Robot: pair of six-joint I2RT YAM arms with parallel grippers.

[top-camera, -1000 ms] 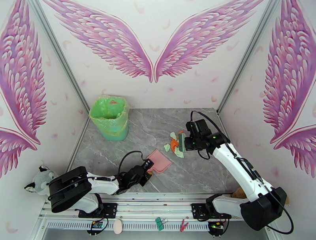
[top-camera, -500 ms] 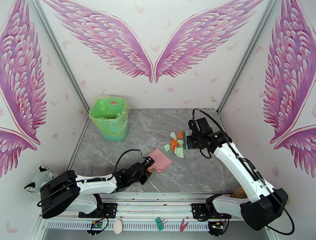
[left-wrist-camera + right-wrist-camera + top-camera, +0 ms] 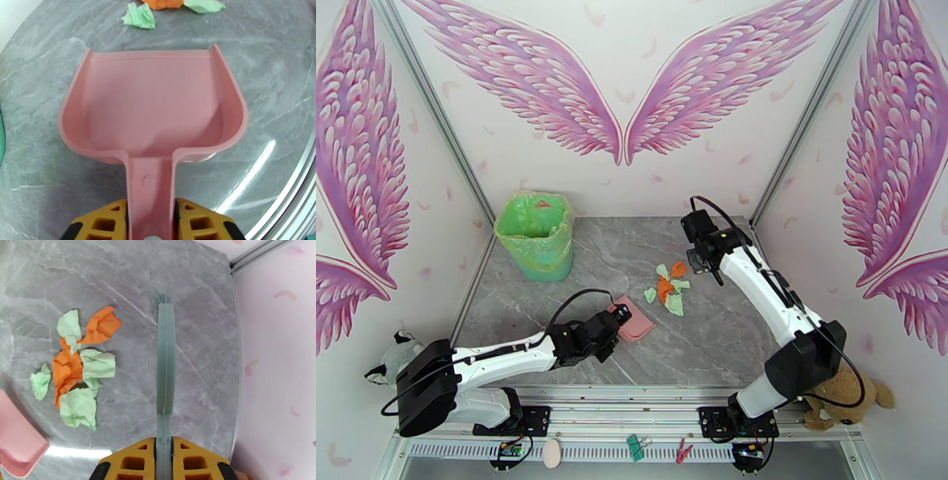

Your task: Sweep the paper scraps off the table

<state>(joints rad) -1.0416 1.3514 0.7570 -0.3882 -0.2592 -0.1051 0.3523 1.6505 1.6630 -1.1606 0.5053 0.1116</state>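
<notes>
The paper scraps (image 3: 79,370), crumpled mint green and orange bits, lie bunched mid-table (image 3: 669,286). My right gripper (image 3: 164,461) is shut on the handle of the teal brush (image 3: 165,358), which points toward the far edge, to the right of the pile and apart from it. From above, that gripper (image 3: 698,260) hangs just right of the scraps. My left gripper (image 3: 150,225) is shut on the handle of the pink dustpan (image 3: 154,102), lying flat on the table (image 3: 727,339). The dustpan's open mouth faces the scraps (image 3: 139,17), a short gap away. From above, the left gripper (image 3: 618,317) covers part of the dustpan (image 3: 638,328).
A green-lined bin (image 3: 536,237) stands at the table's far left corner. The right wall and aluminium frame (image 3: 252,255) run close beside the brush. A brown teddy (image 3: 845,395) sits off the table at front right, a grey plush (image 3: 395,359) at front left.
My right arm has lifted the brush off the scrap pile and swung it back and to the right. My left arm has kept the dustpan in about the same place.
</notes>
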